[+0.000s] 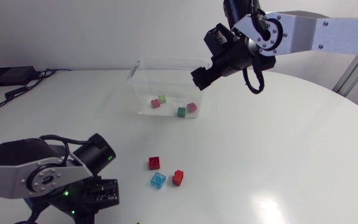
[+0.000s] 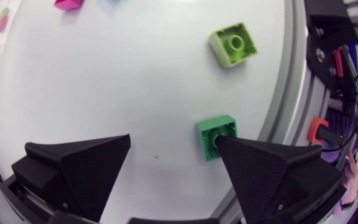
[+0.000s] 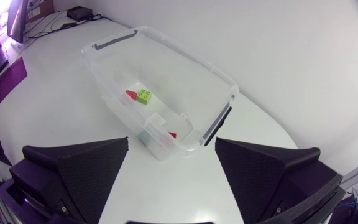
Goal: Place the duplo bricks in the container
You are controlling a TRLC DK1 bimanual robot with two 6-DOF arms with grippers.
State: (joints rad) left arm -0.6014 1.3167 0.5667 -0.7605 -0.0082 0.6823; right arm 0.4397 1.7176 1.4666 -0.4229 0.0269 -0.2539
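My left gripper [image 2: 174,138] hangs low over the white table [image 1: 278,155]. Its fingers are spread wide and hold nothing. A small dark green plastic brick [image 2: 215,127] lies right at the tip of one finger, so I think the gripper is lining up to pick it up. That brick and a light green plastic brick [image 2: 233,43] ahead of it sit near the table's round edge. A bad push could knock them off.

In the middle lie a red plastic brick [image 1: 154,163], a see-through blue brick [image 1: 158,180] and another red brick [image 1: 178,178]. There is bare table all around them.

Past them stands the clear plastic box [image 1: 166,61] with a few small bricks [image 1: 181,112] inside. My right gripper [image 1: 199,76] hangs above the box's right end, fingers wide apart and empty.
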